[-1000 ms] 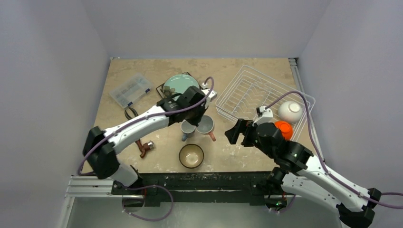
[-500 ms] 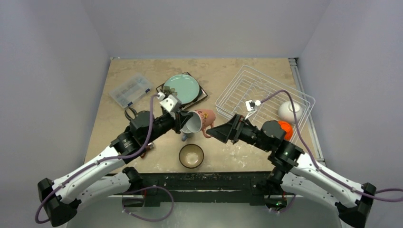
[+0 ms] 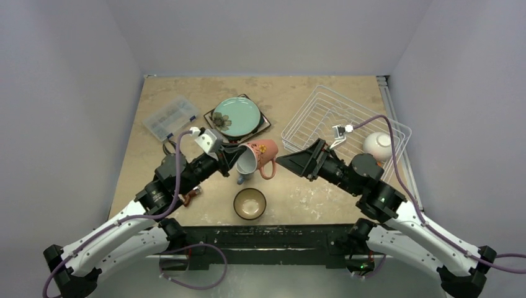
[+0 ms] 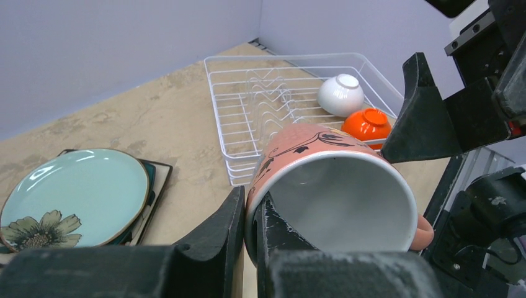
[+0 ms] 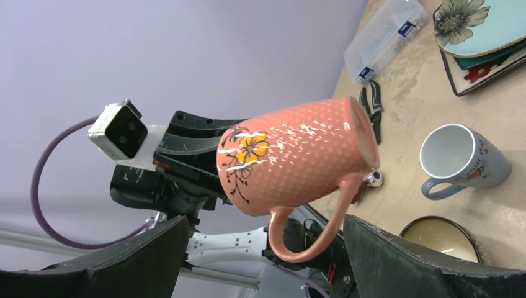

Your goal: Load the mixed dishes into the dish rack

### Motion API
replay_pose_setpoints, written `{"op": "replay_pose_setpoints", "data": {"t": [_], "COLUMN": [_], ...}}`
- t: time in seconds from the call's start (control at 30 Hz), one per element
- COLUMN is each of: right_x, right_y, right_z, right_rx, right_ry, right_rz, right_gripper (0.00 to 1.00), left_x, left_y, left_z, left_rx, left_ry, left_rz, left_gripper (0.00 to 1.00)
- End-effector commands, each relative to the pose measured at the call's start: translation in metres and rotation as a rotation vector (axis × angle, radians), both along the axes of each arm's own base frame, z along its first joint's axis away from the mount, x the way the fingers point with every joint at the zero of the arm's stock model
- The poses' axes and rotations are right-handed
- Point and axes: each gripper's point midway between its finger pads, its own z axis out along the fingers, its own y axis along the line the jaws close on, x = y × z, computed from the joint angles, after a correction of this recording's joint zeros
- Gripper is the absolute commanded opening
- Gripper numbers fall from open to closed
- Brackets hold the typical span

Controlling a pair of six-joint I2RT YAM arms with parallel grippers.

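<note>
Left end effector (image 3: 228,159) clamped on rim of pink mug (image 3: 257,155); mug tipped sideways, above surface (image 3: 291,93). Right end effector (image 3: 286,162) spread wide, facing mug. Dish rack (image 3: 322,112) behind.

Mugs, two: pink flower-print mug (image 3: 257,156), pale blue mug (image 5: 462,160). Bowls, three: white bowl (image 3: 378,144), orange bowl (image 4: 368,123), dark brown bowl (image 3: 249,203). Plates, three: round light teal plate (image 3: 237,115), darker teal plate under it, square dark-rimmed plate (image 5: 481,69). One white wire dish rack (image 3: 322,118). One clear plastic compartment box (image 3: 169,117). One black-handled pliers (image 5: 372,105).
</note>
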Motion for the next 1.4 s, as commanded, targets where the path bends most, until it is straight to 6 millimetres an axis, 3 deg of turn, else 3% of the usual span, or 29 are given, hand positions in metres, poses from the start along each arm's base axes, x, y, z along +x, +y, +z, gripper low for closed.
{"op": "replay_pose_setpoints", "data": {"t": [0.0,0.07,0.3,0.53,0.73,0.9,1.13,1.37], "right_x": [0.004,0.001,-0.014,-0.021,-0.024,-0.023,-0.023,-0.025], "right_y": [-0.001,0.009,0.042,0.046,0.042,0.030,0.025,0.037], "right_z": [-0.016,-0.022,-0.006,0.014,0.020,0.023,0.025,0.030], "right_rx": [-0.058,-0.048,0.147,0.342,0.471,0.506,0.456,0.485], "right_ry": [0.023,0.038,0.031,0.014,0.019,-0.031,-0.075,-0.074], "right_rz": [-0.015,0.030,0.224,0.299,0.328,0.276,0.239,0.290], "right_gripper": [0.95,0.93,0.72,0.56,0.44,0.59,0.69,0.60], "left_x": [-0.010,-0.011,-0.014,-0.018,-0.020,-0.019,-0.023,-0.025], "left_y": [0.008,0.009,0.010,0.003,-0.001,0.005,0.002,-0.004], "left_z": [0.071,0.072,0.075,0.071,0.070,0.073,0.074,0.072], "left_rx": [-0.198,-0.206,-0.233,-0.238,-0.239,-0.255,-0.269,-0.263], "left_ry": [-0.159,-0.158,-0.160,-0.149,-0.146,-0.153,-0.142,-0.130], "left_rz": [-0.008,-0.010,-0.023,-0.065,-0.091,-0.068,-0.102,-0.135], "left_gripper": [0.00,0.00,0.00,0.00,0.00,0.00,0.00,0.00]}}
